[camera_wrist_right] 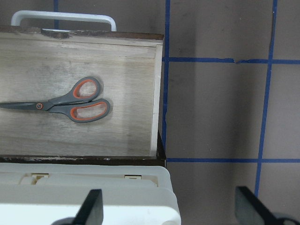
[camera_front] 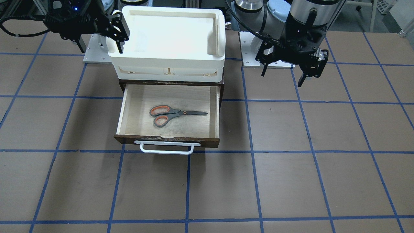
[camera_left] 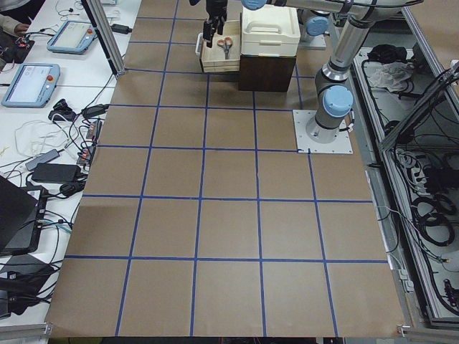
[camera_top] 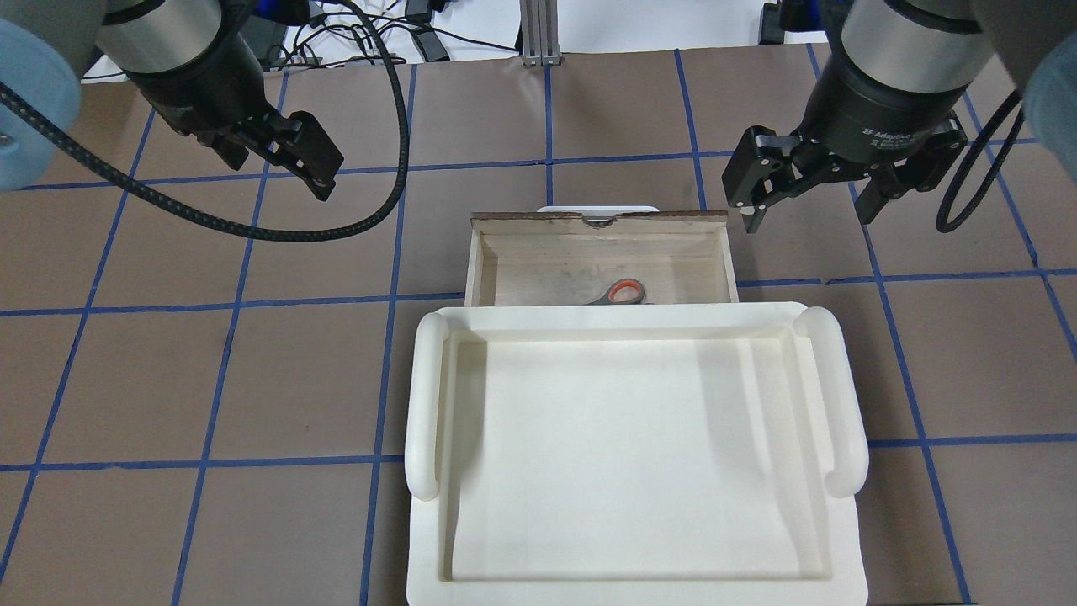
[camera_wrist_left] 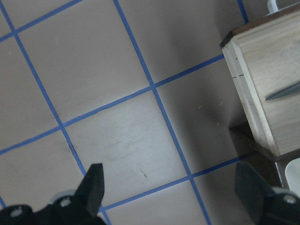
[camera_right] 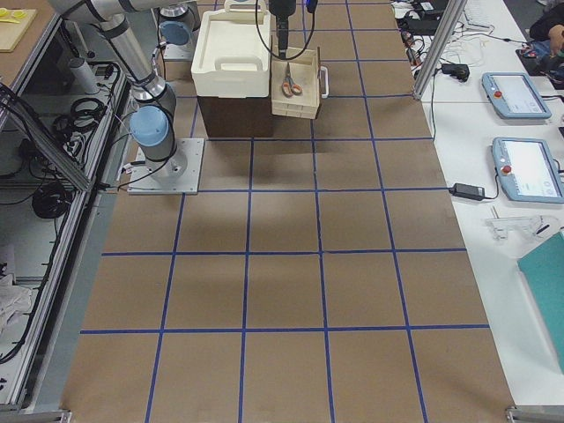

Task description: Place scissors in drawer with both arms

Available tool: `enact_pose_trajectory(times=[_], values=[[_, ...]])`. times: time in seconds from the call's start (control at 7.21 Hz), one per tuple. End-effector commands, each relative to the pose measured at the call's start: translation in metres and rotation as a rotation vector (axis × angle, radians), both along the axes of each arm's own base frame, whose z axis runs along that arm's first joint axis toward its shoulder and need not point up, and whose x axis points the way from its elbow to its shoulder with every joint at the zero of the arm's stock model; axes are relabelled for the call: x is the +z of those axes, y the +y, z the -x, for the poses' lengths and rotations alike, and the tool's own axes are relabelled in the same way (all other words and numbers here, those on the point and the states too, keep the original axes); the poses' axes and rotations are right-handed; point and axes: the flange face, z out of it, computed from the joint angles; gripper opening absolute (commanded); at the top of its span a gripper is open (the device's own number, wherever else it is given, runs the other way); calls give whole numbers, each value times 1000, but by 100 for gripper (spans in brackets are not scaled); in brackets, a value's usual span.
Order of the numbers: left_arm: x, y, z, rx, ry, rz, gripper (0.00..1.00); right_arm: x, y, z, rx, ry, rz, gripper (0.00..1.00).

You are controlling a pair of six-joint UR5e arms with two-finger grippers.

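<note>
Scissors (camera_front: pixel 176 114) lie flat on the floor of the drawer (camera_front: pixel 168 140), so the placing itself looks done to me. What seems left is to push the drawer home.

My right hand (camera_top: pixel 808 210) hangs spread wide with nothing between its fingers, raised off the desk just beside the drawer's right front corner. My left hand (camera_front: pixel 281 79) is likewise wide open and empty, but it hangs well apart from the drawer's left wall, over bare desk. The right is the nearer of the two.

From the right hand the scissors lie to my left and lower, with the orange-lined loops on its side. From the left hand they lie to my right, blade tips pointing its way. Their long axis runs side to side, parallel with the drawer's front and with my edge of the desk. They sit about mid-drawer, touching no wall that I can see.

The drawer stands pulled out toward the far edge of the desk, with its white handle (camera_front: pixel 166 149) on that far side. The cabinet it slides into sits near my edge, between my two bases, and carries a cream tray (camera_front: pixel 168 58) on top.

Both wrists point roughly downward, the left one tilted. I judge that closing calls for a hand to pass beyond the drawer's front and press back toward me, and the right has the shorter way.
</note>
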Motion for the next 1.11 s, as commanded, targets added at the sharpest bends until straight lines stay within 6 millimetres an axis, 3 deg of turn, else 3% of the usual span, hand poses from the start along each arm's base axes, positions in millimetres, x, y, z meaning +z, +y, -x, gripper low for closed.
enact_pose_trajectory(times=[0.0,0.14,0.97], values=[[2,3,-19,163,63,-33,100,0,0,0,0,0,0,100],[0,0,-28,184,88,-40,100,0,0,0,0,0,0,100],[-6,1,-26,246,78,-47,100,0,0,0,0,0,0,100]])
